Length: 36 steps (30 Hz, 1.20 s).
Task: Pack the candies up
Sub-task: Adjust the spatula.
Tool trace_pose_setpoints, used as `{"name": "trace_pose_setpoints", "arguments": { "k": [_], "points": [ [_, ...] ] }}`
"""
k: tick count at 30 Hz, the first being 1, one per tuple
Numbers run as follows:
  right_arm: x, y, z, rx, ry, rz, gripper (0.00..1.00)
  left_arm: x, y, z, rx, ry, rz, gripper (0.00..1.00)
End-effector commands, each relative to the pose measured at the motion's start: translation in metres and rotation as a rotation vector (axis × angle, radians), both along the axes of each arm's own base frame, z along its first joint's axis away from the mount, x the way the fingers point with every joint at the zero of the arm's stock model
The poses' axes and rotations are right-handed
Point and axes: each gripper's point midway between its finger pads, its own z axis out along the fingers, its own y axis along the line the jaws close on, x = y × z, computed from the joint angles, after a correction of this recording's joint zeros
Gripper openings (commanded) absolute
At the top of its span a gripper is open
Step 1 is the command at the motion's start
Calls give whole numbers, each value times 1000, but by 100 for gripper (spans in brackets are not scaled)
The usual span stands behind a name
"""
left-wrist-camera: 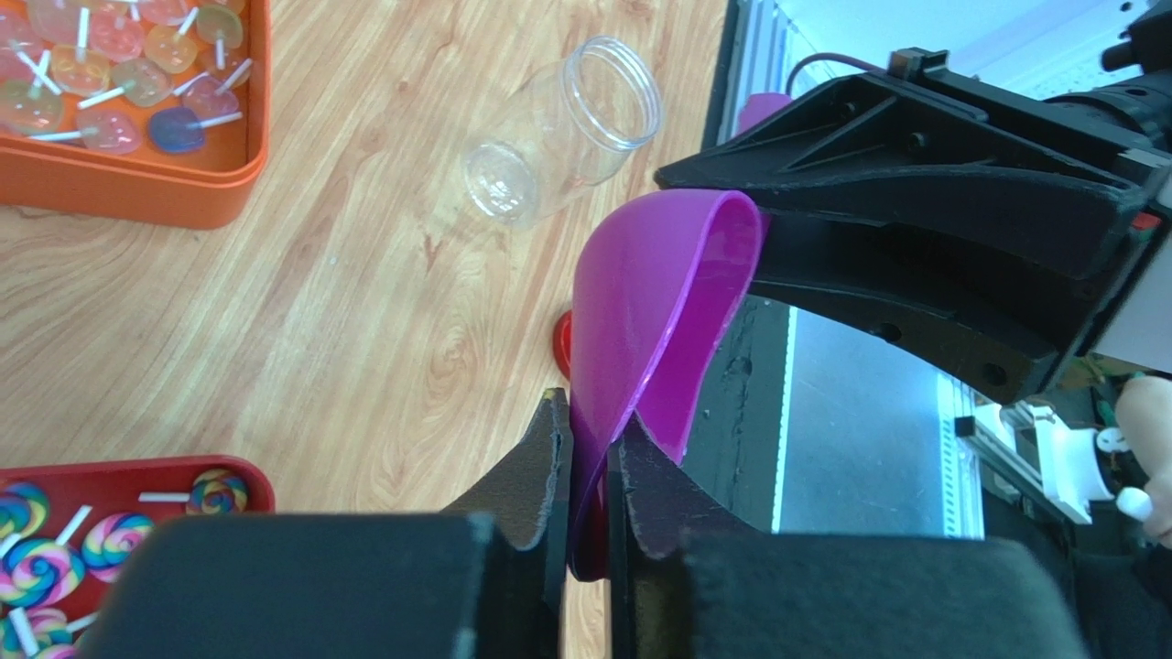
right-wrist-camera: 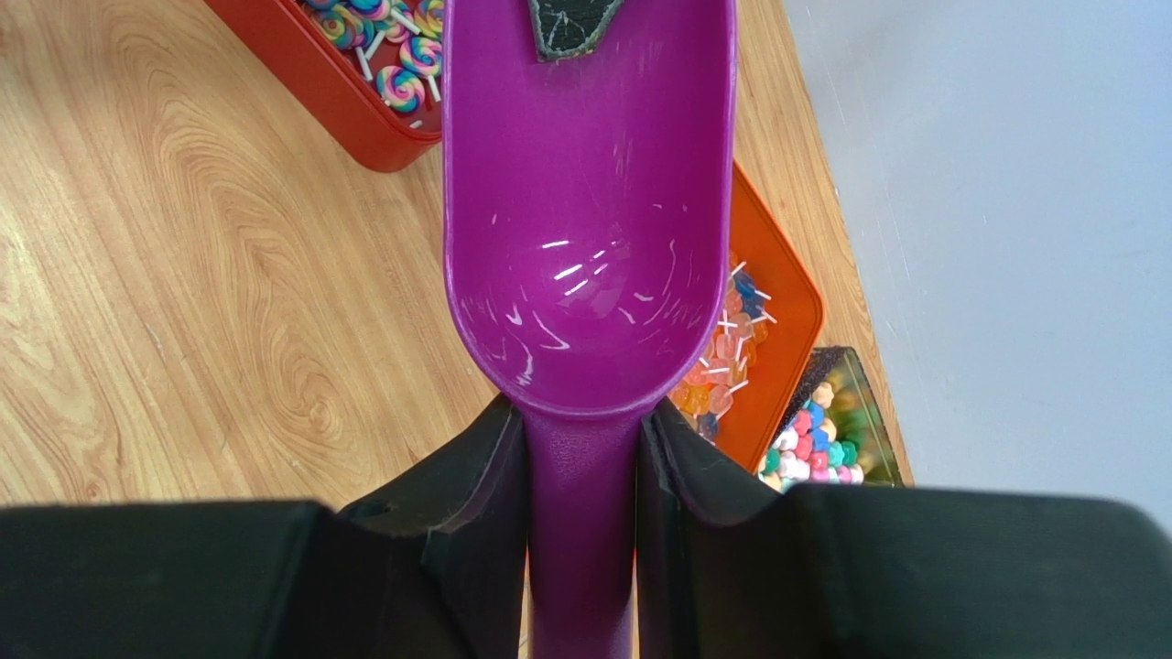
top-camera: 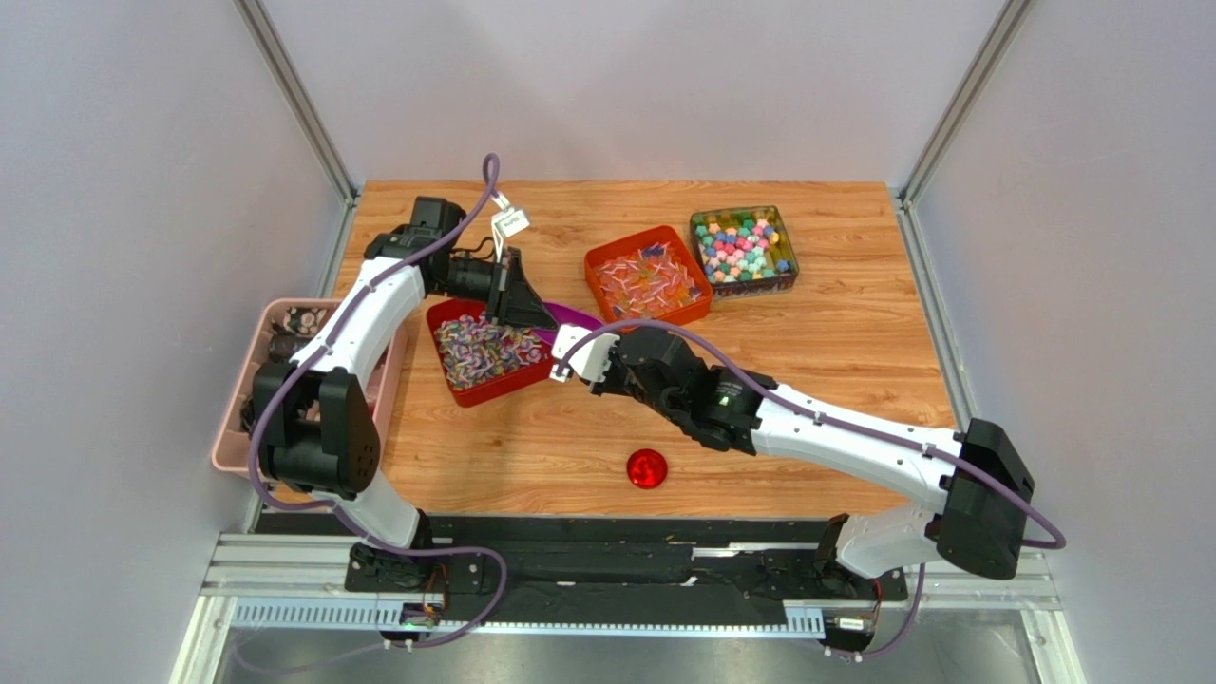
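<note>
— Bright, or dim?
— Bright and even. The desk (top-camera: pixel 857 371) has only a soft, pale shadow beneath the right arm (top-camera: pixel 842 428).
— Any glare?
— Thin white streaks in the bowl of the purple scoop (right-wrist-camera: pixel 592 288). Both wrist views blur their own fingers (right-wrist-camera: pixel 454 508) along the bottom edge; the top view stays sharp.

Robot lab cell — grey panels (top-camera: pixel 143 214), aluminium posts (top-camera: pixel 293 93), wooden table (top-camera: pixel 842 385).

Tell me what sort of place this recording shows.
Probably a robot lab test cell: a wooden tabletop boxed in by plain grey panels, an aluminium mounting rail at its near edge, and trays of lollipops laid out as props.
</note>
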Motion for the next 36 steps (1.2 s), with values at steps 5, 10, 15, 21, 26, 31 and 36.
{"name": "trace_pose_setpoints", "arguments": {
  "k": [5, 10, 15, 21, 26, 31, 36],
  "points": [
    [-8, 11, 28, 64, -31, 59, 0, 5, -2, 19, 0, -74, -17, 40],
    [-9, 11, 31, 78, -29, 58, 0, 7, -2, 19, 0, -74, -17, 32],
    [-8, 13, 33, 86, -28, 56, 0, 7, -3, 13, 0, -55, -22, 30],
    [-6, 13, 41, 109, -43, 40, 0, 7, -3, 10, -7, -40, -26, 32],
    [4, 12, 45, 118, -74, -17, 0, 6, -4, 11, -15, -34, -31, 52],
    [7, 13, 46, 124, -84, -34, 0, 6, -4, 11, -16, -37, -31, 60],
    [5, 18, 45, 123, -79, -25, 0, 5, -6, 10, -18, -30, -36, 50]
  ]
}}
